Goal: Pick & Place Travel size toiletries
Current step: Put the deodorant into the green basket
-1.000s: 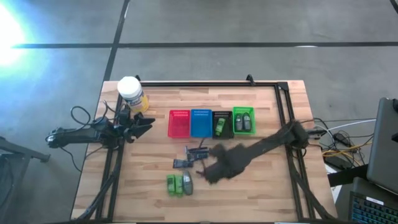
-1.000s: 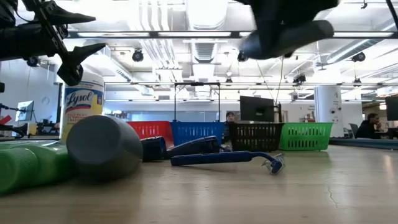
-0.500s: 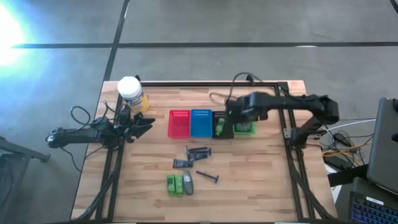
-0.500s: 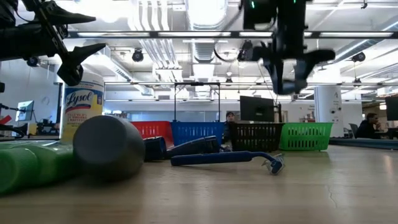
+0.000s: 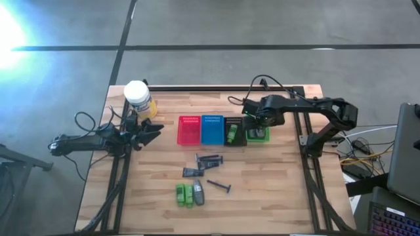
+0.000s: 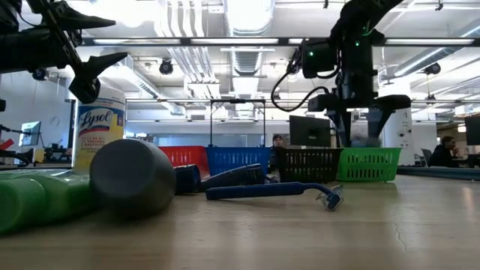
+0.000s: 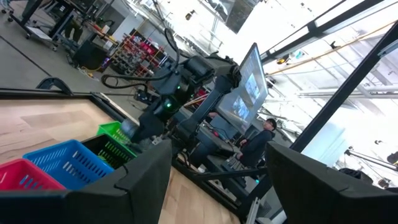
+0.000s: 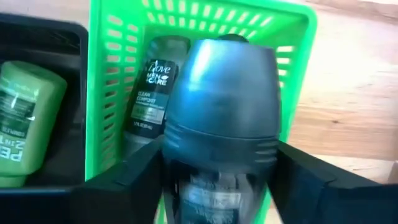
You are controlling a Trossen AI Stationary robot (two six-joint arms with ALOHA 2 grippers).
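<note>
The right claw (image 8: 219,186) is letting go of a dark grey bottle (image 8: 221,106) with a rounded, glossy cap, its fingers (image 8: 134,180) opening away from the bottle's sides. It hangs right over the green basket (image 5: 256,127), at about 1 o'clock on the desk (image 5: 275,183). Inside that basket lies another grey tube (image 8: 149,93) with white lettering. The black basket (image 5: 234,130) just beside it holds a bright green packet (image 8: 22,121).

Near 6 o'clock on the desk lie loose toiletries: two green packets (image 5: 183,194) touching a grey bottle (image 5: 197,191), a thin dark-blue razor (image 5: 219,186), and dark tubes (image 5: 209,160) above them.

The left claw (image 5: 152,130), fingers spread and holding nothing, waits at 9 o'clock beside the yellow jar (image 5: 138,98). The red basket (image 5: 188,130) and blue basket (image 5: 212,129) sit at 12 o'clock.
</note>
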